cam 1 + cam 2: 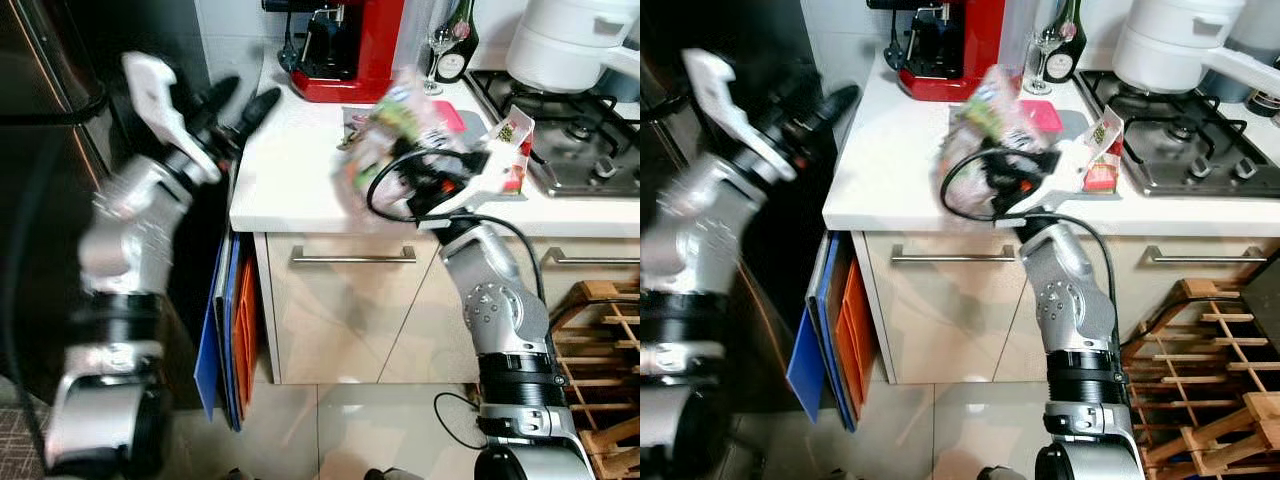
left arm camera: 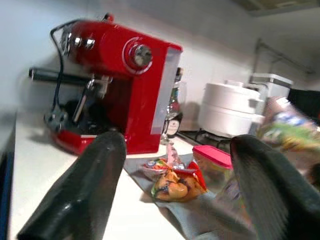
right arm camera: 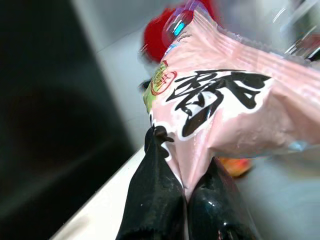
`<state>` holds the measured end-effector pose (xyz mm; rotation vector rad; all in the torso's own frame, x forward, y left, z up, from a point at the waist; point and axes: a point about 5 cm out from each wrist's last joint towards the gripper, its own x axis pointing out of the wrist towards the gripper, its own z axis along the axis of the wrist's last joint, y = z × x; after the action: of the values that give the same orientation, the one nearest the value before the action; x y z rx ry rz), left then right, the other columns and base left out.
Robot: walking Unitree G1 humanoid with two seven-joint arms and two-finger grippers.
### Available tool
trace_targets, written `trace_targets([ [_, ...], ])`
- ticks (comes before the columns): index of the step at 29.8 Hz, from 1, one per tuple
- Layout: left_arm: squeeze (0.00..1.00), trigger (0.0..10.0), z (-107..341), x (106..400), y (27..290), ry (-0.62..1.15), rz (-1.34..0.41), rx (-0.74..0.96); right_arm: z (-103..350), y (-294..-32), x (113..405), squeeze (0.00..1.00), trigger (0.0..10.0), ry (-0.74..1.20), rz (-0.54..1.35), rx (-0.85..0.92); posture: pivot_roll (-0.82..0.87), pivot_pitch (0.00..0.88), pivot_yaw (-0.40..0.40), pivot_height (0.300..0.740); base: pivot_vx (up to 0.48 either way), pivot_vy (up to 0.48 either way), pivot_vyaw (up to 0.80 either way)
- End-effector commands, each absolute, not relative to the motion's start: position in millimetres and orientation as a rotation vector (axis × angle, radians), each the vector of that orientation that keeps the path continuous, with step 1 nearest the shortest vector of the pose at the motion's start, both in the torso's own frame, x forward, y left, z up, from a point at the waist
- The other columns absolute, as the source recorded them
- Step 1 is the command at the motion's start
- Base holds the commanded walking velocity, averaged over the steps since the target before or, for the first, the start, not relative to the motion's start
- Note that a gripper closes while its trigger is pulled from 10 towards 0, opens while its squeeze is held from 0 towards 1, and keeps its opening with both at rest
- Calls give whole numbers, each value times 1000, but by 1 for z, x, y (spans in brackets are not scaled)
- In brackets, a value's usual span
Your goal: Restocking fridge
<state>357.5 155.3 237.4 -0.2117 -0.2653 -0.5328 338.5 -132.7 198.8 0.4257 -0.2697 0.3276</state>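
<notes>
A clear plastic food bag (image 1: 400, 115) with pink and white print (image 3: 225, 110) hangs blurred above the white counter (image 1: 290, 170). My right gripper (image 1: 388, 180) is shut on its lower edge, and the two fingers (image 3: 157, 185) pinch the plastic. My left gripper (image 1: 245, 98) is open and empty, raised at the counter's left corner beside the dark fridge (image 1: 50, 150). Past its fingers (image 2: 85, 185) lie a snack packet (image 2: 172, 182) on a grey cloth and a pink-lidded container (image 2: 212, 155).
A red coffee machine (image 1: 345, 50), a bottle (image 1: 455, 45) and a wine glass stand at the back of the counter. A white pot (image 1: 570, 40) sits on the gas hob (image 1: 580, 150). Blue and orange boards (image 1: 225, 330) lean beside the cabinet. A wooden rack (image 1: 600, 340) stands low right.
</notes>
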Motion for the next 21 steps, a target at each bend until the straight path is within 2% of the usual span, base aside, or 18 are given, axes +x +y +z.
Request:
trace_targets([
  [1, 0, 10000, 240, 355, 153, -278, -497, -172, 211, -130, 338, 0, 0, -354, 300, 340, -87, 0, -10, 740, 0, 0, 0],
  [3, 0, 10000, 236, 351, 145, -294, -451, -112, 216, -130, 335, 0, 0, -428, 227, 181, -83, 0, -11, 740, 0, 0, 0],
  [11, 0, 10000, 217, 338, 145, -256, -231, 4, 200, -109, 318, 0, 0, -549, 162, -124, -67, 0, -15, 740, 0, 0, 0],
  [17, 0, 10000, 196, 329, 141, -200, -126, 34, 178, -110, 312, 0, 0, -546, 79, -233, -56, 0, -27, 740, 0, 0, 0],
  [21, 0, 10000, 188, 327, 143, -175, -111, 46, 175, -125, 311, 0, 0, -536, -3, -240, -66, 0, -21, 740, 0, 0, 0],
])
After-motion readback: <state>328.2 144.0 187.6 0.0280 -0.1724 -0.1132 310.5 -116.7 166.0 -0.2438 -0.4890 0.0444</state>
